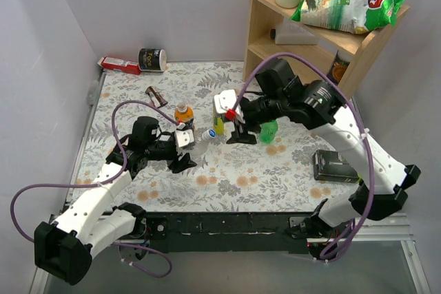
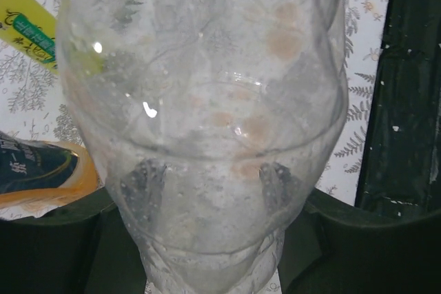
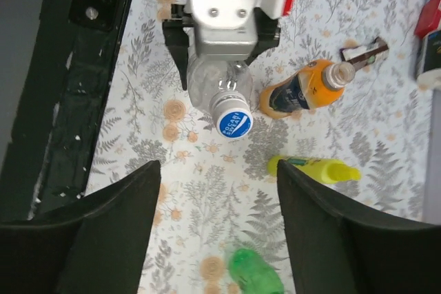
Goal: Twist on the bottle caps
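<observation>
On the left, our left hand (image 1: 190, 145) is clamped around the clear bottle (image 1: 203, 135). In the left wrist view its body fills the frame, with a dark finger pressed against each side low down. We judge this grip is there to stop the bottle turning while a cap is twisted, and it tips the neck out toward the other arm.

The blue cap (image 3: 234, 120) sits on that neck, facing the right wrist camera squarely. It looks seated, but we cannot tell from here whether it is fully tight.

Just beside the clear bottle, the orange bottle (image 1: 182, 113) rests on the table (image 1: 275, 170). Its neck end looks pale in the right wrist view, and we cannot say whether that is a cap or a bare mouth. The yellow bottle (image 1: 218, 125) lies close by. It is not part of the job, and it crowds the space between the arms.

Further right, our right hand (image 1: 241, 133) hangs over the blue cap with its jaws wide and nothing in them. It is lined up on the cap's axis, so we read it as the twisting hand, clear of the cap.

Rightmost of the group, the green bottle (image 1: 267, 131) lies on the table just beside the right hand. No cap is visible on it, so it probably remains to be done.
</observation>
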`<state>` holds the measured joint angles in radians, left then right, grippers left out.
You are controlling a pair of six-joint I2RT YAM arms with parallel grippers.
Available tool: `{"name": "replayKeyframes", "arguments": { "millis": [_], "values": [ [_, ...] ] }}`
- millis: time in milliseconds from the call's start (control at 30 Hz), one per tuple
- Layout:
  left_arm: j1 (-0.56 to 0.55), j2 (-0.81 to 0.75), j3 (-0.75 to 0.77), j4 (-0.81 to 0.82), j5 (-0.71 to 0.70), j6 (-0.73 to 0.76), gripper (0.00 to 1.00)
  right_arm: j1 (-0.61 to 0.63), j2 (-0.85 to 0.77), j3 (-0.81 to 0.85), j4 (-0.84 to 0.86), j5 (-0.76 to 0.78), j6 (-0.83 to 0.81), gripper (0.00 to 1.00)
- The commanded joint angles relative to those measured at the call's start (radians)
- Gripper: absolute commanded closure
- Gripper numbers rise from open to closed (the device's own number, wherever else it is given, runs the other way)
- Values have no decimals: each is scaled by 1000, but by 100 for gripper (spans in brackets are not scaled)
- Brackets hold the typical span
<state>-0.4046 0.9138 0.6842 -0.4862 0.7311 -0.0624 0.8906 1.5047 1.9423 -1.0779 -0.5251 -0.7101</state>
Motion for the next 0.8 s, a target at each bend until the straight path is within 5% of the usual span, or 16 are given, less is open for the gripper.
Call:
{"name": "replayKeyframes", "arguments": {
  "millis": [0,433,767],
  "values": [
    [-7,33,84,-138,120,108,100,59,-52,-127,13,39,-259,29],
    [-8,80,163,-265,171,237,100,168,-60,-195,122,109,-397,30],
    [-8,86,172,-256,179,246,100,177,-47,-206,73,122,-485,52]
  ]
}}
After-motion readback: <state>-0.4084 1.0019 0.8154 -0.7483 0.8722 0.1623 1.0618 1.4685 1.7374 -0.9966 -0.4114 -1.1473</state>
